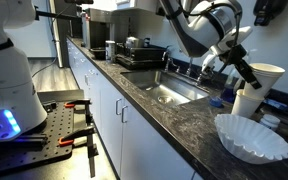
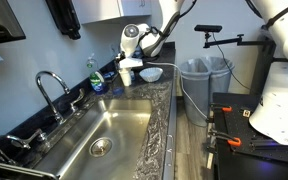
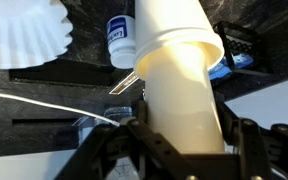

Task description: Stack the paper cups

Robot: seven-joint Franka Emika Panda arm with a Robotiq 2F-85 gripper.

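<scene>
My gripper [image 3: 181, 135] is opening around a white paper cup [image 3: 179, 90], its fingers on either side of the cup's lower body. In an exterior view this cup [image 1: 265, 76] sits tilted above the counter, its lower end inside the second paper cup [image 1: 247, 102], which stands on the counter. In the wrist view the second cup's rim shows around the first cup's lower body, and the two appear nested. In an exterior view the gripper [image 2: 131, 62] and the cups [image 2: 127, 74] are small, at the counter's far end.
A stack of ruffled coffee filters [image 1: 252, 137] [image 3: 24, 35] lies beside the cups. A small bottle with a blue label [image 3: 120, 42] stands behind them. The sink [image 1: 174, 92] [image 2: 104, 135] and faucet [image 2: 52, 85] are further along the counter. Grey bins [image 2: 204, 75] stand on the floor.
</scene>
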